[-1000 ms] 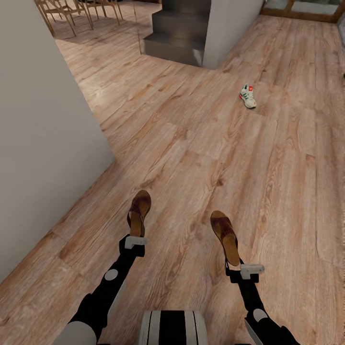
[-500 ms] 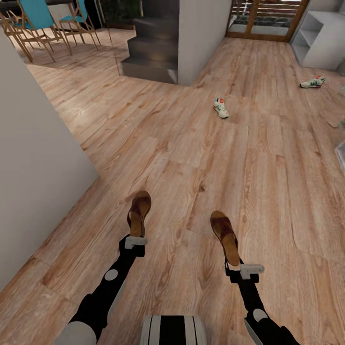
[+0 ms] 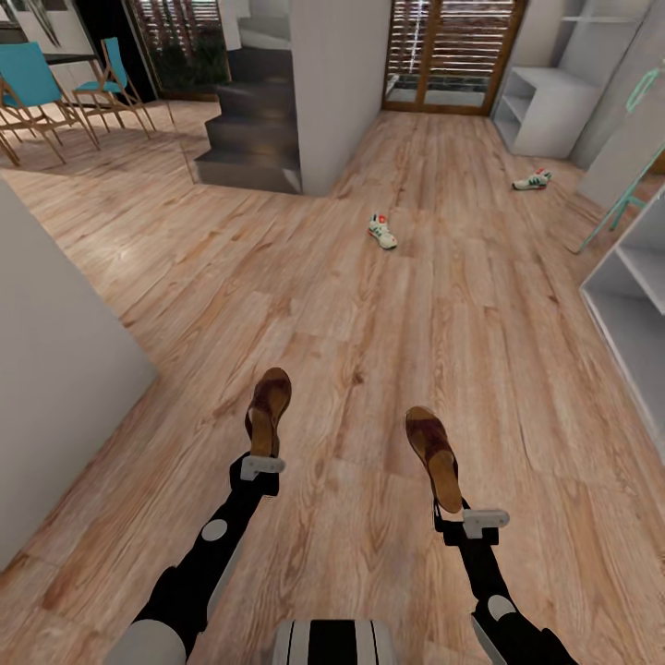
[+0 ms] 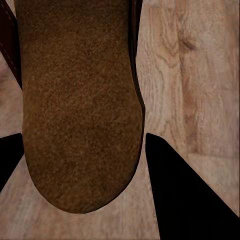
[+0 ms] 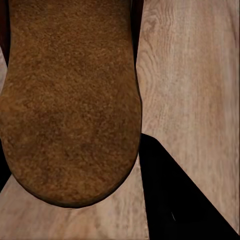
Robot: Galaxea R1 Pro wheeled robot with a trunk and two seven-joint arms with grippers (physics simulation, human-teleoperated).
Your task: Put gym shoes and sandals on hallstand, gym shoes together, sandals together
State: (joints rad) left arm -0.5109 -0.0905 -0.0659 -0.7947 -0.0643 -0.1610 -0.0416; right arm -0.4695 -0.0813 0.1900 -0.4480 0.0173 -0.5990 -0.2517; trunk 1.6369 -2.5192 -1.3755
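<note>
1. Head view: the whole picture has swung since a second ago, so the camera has turned, not the things. The stair block used to sit at the top edge; now the glass doors beyond it, a white shelf unit far to its right and a second white unit at the right edge have come into sight.
2. One gym shoe lies on the floor in front of the stair block. The other gym shoe lies well to the right of the stairs, just before the far shelf unit.
3. Both sandals are off the floor. The left gripper holds the left sandal by its heel, and the right gripper holds the right sandal the same way.
4. Judgement: the robot is turning to find the rack; which white unit is the right one I cannot tell.
5. Left wrist view: the jaws are clamped on the sandal, whose brown footbed hangs over the planks.
6. Right wrist view: the same, with the brown footbed showing above the planks.
</note>
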